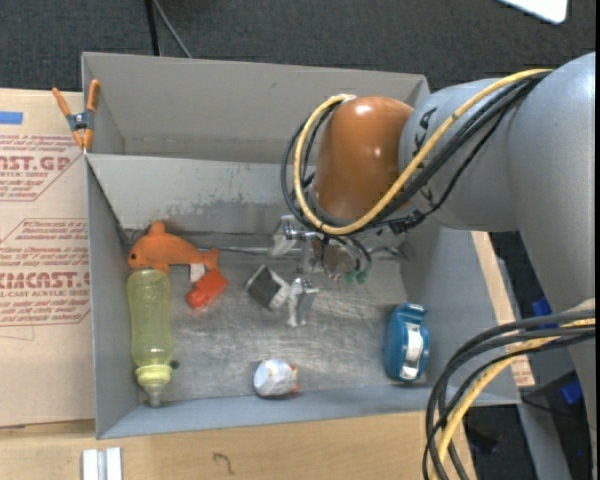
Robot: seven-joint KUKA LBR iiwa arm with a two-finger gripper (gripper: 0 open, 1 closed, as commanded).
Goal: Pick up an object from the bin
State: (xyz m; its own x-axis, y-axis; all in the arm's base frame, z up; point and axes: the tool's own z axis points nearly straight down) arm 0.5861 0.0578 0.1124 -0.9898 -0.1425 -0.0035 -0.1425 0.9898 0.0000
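My gripper hangs over the middle of the bin, under the orange wrist cover, with its metal fingers apart and open. A small dark grey block lies on the floor just left of the lower fingertip, touching or nearly touching it; nothing sits between the fingers. Further left lies a small orange-red piece, and beside that an orange fish toy.
A yellow-green plastic bottle lies along the left wall. A crumpled white ball rests near the front wall. A blue tape measure sits at the front right. The arm and its cables cover the bin's right rear.
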